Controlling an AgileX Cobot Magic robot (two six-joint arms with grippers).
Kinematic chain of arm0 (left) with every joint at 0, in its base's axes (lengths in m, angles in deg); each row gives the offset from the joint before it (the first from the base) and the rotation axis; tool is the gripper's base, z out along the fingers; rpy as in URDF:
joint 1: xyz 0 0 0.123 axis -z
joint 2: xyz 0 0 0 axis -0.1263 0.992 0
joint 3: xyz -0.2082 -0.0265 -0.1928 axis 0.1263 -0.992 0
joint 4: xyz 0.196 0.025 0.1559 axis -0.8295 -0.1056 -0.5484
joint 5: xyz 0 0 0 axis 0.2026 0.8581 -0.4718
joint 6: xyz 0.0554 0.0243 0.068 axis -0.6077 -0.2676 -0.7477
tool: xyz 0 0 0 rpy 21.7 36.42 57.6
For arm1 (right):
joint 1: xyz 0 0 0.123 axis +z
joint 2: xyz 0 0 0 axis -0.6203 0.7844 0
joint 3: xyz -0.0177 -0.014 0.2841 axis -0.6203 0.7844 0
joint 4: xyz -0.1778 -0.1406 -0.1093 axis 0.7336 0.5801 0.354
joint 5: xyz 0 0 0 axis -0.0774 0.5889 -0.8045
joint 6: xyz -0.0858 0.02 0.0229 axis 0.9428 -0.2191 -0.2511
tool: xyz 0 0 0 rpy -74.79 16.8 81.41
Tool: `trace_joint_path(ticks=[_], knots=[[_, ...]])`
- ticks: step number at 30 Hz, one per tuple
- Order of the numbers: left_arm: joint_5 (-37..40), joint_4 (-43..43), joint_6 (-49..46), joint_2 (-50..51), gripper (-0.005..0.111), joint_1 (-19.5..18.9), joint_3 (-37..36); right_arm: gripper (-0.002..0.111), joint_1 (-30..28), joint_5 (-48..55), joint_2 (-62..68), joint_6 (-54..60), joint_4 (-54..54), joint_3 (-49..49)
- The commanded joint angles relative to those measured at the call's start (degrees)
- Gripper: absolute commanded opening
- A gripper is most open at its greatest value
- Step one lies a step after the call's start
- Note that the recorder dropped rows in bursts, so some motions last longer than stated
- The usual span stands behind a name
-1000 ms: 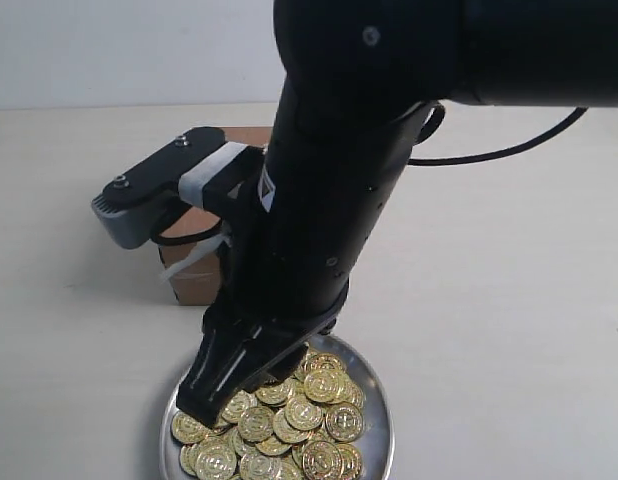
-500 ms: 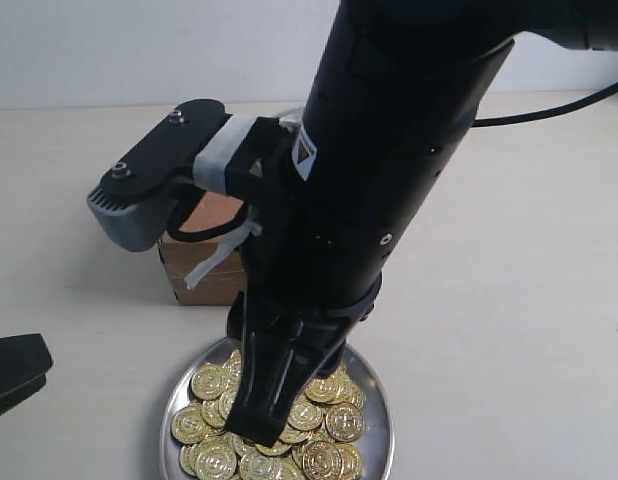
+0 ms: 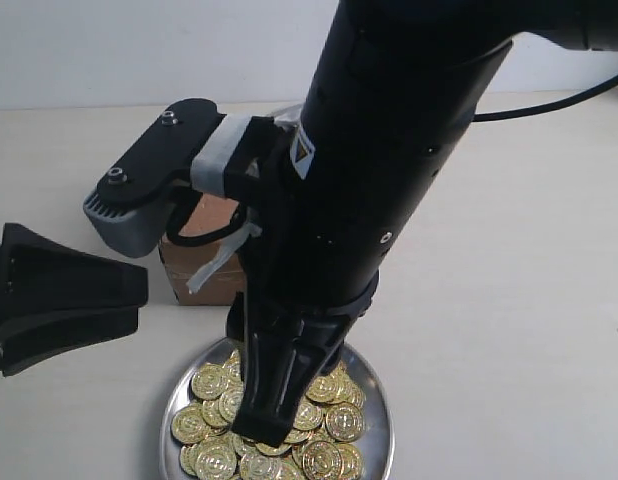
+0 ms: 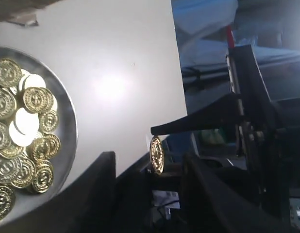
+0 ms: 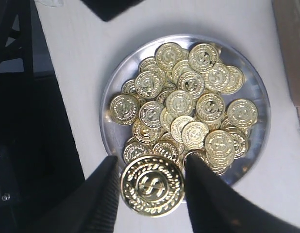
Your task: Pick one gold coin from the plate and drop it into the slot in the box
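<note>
From where I stand, the left end effector [image 3: 139,303] hangs low over the left side of the bench [image 3: 509,300], its jaws apart. They hold nothing. Just to the right and farther back sits the box [image 3: 189,285], mostly hidden behind the right arm, so the slot is out of sight. In front of the box, close to one edge of the bench, lies the plate [image 5: 261,92] with its heap of coins [image 5: 189,102]. Over the plate hangs the right end effector [image 5: 151,167], closed on the gold coin [image 5: 152,185]. It pinches the coin across its width by the rim, with the face turned toward the wrist camera. I judge the coin to be light, thin and rigid, with a smooth skin that could slip or swivel between two small contact spots. The rim hold looks right to me, since it leaves the lower edge bare to enter a narrow slit, provided the coin is lined up with it. Room is tight on the left, where the other arm, the box and the plate's raised rim crowd together. The stretch of bench to the right carries nothing that I can see, and straight up looks the easiest way out.
</note>
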Motion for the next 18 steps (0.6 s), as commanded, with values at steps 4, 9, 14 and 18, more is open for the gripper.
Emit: trace_joint_path(ticks=[4,9,14,18], knots=[[8.0,-2.1,-6.1,12.5,0.043,0.4,5.4,0.032,-0.1,-0.6,-0.4,1.0,0.2,0.1],[8.0,-4.8,-6.5,15.9,0.043,0.4,6.5,0.032,-0.1,-0.6,-0.4,2.8,0.2,0.1],[8.0,-4.6,-7.5,16.2,0.043,0.4,6.5,0.032,-0.1,-1.9,-0.4,5.5,2.2,0.1],[8.0,-4.0,-8.1,16.2,0.043,0.9,6.5,0.032,-0.1,-4.6,-0.3,8.9,3.0,0.1]])
